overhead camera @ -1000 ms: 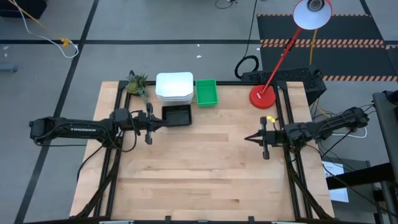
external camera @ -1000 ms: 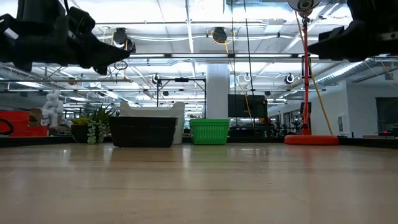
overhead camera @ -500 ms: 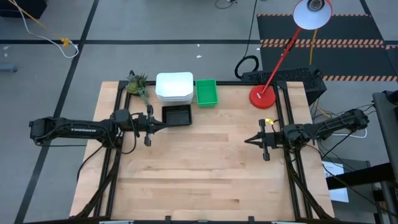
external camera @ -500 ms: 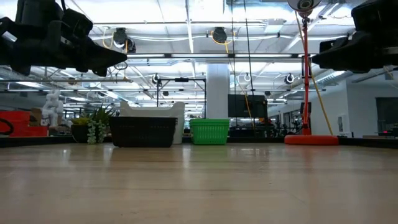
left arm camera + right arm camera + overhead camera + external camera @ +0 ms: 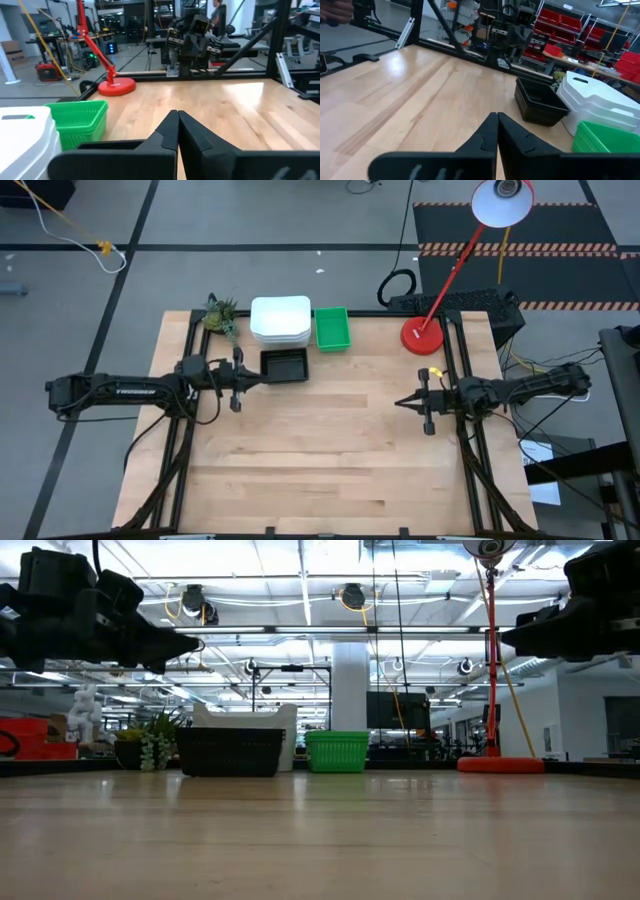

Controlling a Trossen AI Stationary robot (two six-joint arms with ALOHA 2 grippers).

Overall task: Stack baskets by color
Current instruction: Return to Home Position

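The front half of the tabletop (image 5: pixel 320 470) is bare wood. Midway back, the two arms reach in from opposite sides and face each other. The right hand (image 5: pixel 400 403) hangs over its own side, fingers pressed together into one point with nothing between them. The left hand (image 5: pixel 257 377) is clenched the same way and equally empty (its wrist view shows the two fingers meeting in a single wedge). In the low view both hands hang higher than the basket rims.

Just past the left hand's tip, and a little toward the far edge, sits the black stack (image 5: pixel 284 365). Its long axis runs across the tabletop, roughly in line with that arm. Close behind it stands the white stack (image 5: pixel 280 320). The green stack (image 5: pixel 331 328) is just beside that one, with its long axis pointing near to far. All three colours look sorted, so the stacking seems done and only the retreat to rest is left.

That retreat turns on the left arm, which is much the nearer and has black mesh right ahead of its fingertips. Pulling straight back along its own line should carry it away from the stack. The right hand is well apart from every basket. At the far edge, the plant sprig (image 5: pixel 220 315) and the red lamp base (image 5: pixel 422 335) flank the row.
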